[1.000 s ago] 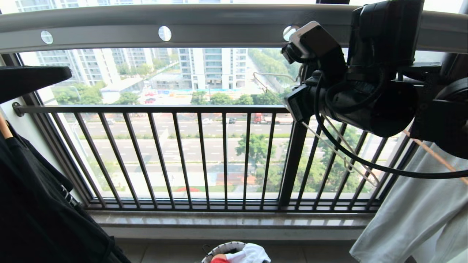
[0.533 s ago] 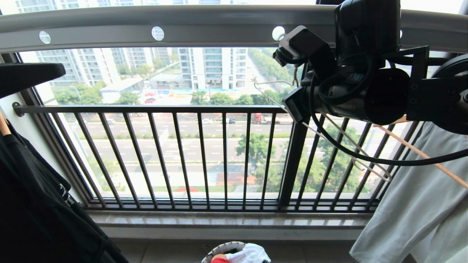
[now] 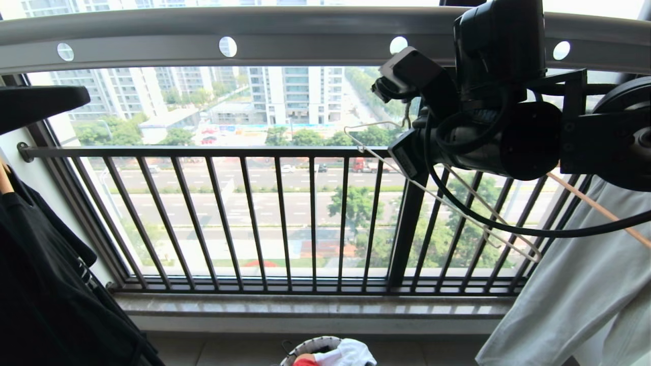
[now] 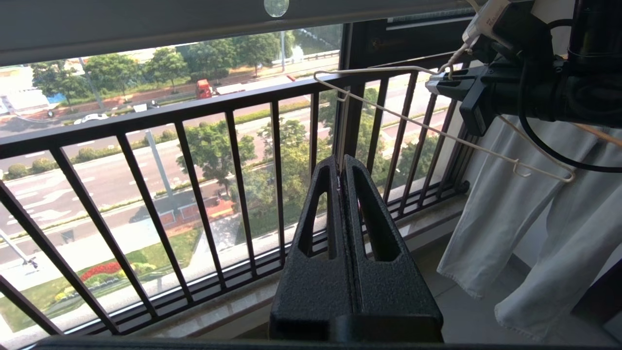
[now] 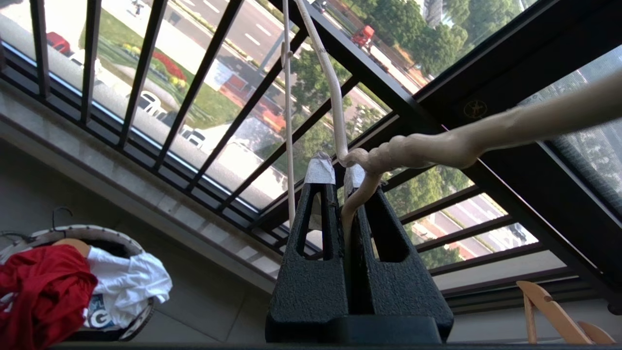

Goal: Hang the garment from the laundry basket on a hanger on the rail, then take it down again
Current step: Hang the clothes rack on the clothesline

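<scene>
The thin off-white wire hanger (image 3: 457,208) hangs bare and tilted just under the grey holed rail (image 3: 285,35). My right gripper (image 3: 414,129) is shut on its wire just below the twisted neck (image 5: 413,148); the arm hides its hook in the head view. The red garment (image 5: 43,287) lies crumpled in the round woven laundry basket (image 5: 112,238) on the floor below, and only a sliver of red (image 3: 304,362) shows in the head view. My left gripper (image 4: 338,165) is shut and empty, held level at the left, facing the window bars.
A black T-shirt (image 3: 51,284) hangs at the far left. A white garment (image 3: 574,295) on a wooden hanger (image 3: 600,213) hangs close to the right of the wire hanger. Another white printed garment (image 5: 126,282) lies in the basket. The dark window railing (image 3: 254,218) stands behind.
My right arm has moved a little left and lower with the wire hanger, whose left tip has dropped. The left arm has stayed put.
</scene>
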Robot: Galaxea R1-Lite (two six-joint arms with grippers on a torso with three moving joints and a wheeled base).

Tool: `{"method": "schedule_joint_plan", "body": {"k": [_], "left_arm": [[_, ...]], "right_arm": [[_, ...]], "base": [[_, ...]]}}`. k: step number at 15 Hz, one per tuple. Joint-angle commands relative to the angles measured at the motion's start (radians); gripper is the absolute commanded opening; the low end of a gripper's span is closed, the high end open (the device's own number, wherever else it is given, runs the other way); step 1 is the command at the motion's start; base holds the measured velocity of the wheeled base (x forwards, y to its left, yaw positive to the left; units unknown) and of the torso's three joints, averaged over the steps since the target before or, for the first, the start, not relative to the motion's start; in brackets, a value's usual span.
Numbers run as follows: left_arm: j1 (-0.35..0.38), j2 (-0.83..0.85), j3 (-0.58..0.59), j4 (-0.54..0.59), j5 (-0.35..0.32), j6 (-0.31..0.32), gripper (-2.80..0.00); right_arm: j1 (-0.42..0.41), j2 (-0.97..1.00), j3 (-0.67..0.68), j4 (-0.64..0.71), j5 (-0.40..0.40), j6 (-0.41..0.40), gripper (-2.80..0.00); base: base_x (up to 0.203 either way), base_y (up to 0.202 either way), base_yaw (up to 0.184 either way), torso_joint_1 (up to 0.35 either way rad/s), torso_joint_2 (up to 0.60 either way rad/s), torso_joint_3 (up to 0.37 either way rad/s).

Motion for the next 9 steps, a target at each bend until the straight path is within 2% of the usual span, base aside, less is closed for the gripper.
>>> {"method": "schedule_joint_plan", "body": {"k": [1,2,9], "left_arm": [[0.0,-0.001,0.001,0.0,0.0,0.0,-2.8],[0.0,0.001,0.001,0.0,-0.002,0.0,-2.8],[0.0,0.007,0.002,0.0,-0.023,-0.002,-2.8]], "right_arm": [[0.007,-0.001,0.006,0.0,-0.004,-0.003,-2.8],[0.009,-0.001,0.006,0.0,-0.005,-0.003,0.0],[0.061,-0.089,0.084,0.004,-0.001,-0.003,0.0]], "base": [[0.0,0.0,0.0,0.0,0.0,0.0],[0.0,0.0,0.0,0.0,0.0,0.0],[0.0,0.0,0.0,0.0,0.0,0.0]]}}
